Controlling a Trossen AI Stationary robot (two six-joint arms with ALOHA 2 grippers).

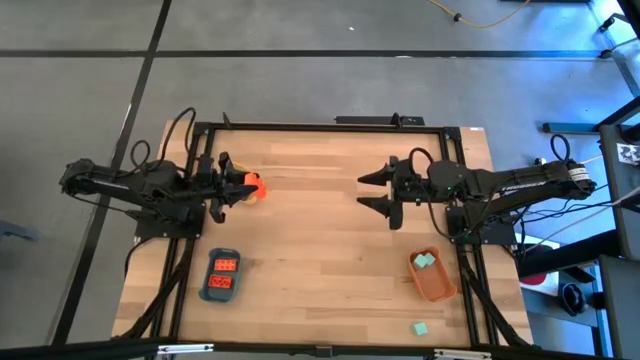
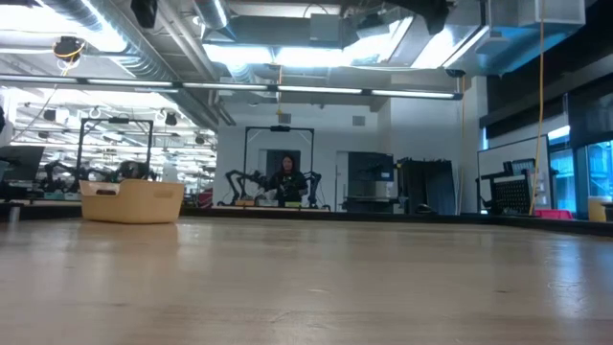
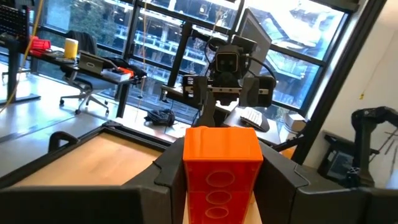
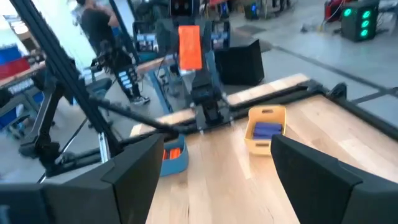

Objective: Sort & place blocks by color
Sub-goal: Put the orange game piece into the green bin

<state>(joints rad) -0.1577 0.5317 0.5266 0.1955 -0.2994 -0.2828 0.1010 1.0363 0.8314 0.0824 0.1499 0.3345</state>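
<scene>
Orange-red studded block (image 3: 222, 168) sits clamped between the fingers of the left tool (image 1: 243, 186), raised off the wooden surface (image 1: 320, 240) at that arm's end of it; in the high view it shows as a small orange spot right at the tool's tips, and the right wrist view catches it (image 4: 189, 46) held up in the far arm's fingers. Just beside the left tool, toward the near edge of the surface, a blue tray (image 1: 222, 276) holds two more orange-red blocks (image 1: 225, 266), one next to the other. The right tool (image 1: 381, 189) hangs across from the left one with its fingers spread wide and nothing between them. Near it, toward the near right corner, an orange tray (image 1: 436, 283) holds mint-teal blocks (image 1: 426, 261), and one loose mint-teal block (image 1: 421, 328) lies on the bare surface just beyond that tray, well apart from both tools. The right wrist view shows a yellow tray (image 4: 265, 127) with purple blocks (image 4: 267, 129) in it, standing close to the left arm's base. A person (image 2: 287, 178) shows far off in the room in the low view.
</scene>
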